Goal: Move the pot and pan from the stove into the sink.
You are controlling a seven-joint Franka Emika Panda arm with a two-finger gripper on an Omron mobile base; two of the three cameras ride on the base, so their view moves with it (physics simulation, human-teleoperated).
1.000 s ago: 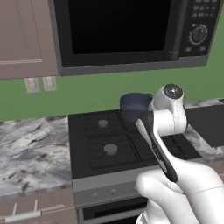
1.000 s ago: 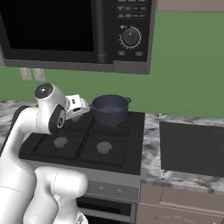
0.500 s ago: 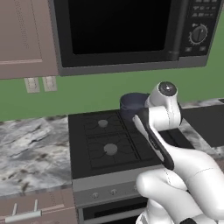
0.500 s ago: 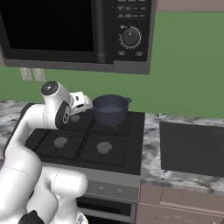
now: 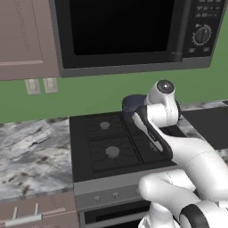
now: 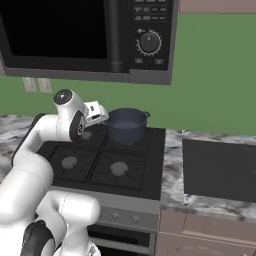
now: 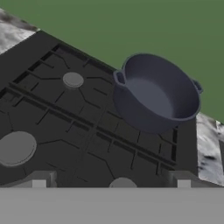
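Note:
The dark blue-grey pot (image 6: 127, 125) (image 7: 155, 94) (image 5: 132, 104) stands empty on the back right burner of the black stove (image 6: 90, 165) (image 5: 95, 151) (image 7: 52, 100). My gripper (image 6: 98, 112) (image 7: 110, 181) hovers above the stove just left of the pot, a short way from it and pointing at it. It is open, fingertips wide apart, with nothing between them. In the left base view my arm covers part of the pot. The frying pan is out of view. The dark sink basin (image 6: 220, 170) (image 5: 209, 127) lies right of the stove.
A black microwave (image 6: 90, 35) (image 5: 129, 31) hangs low over the stove. Marbled stone counter (image 5: 31, 151) (image 6: 172, 170) runs on both sides of the stove. A green wall (image 7: 131, 22) stands close behind the pot.
My hand has moved a little to the right and upward, closer to the pot. The pot has not moved.

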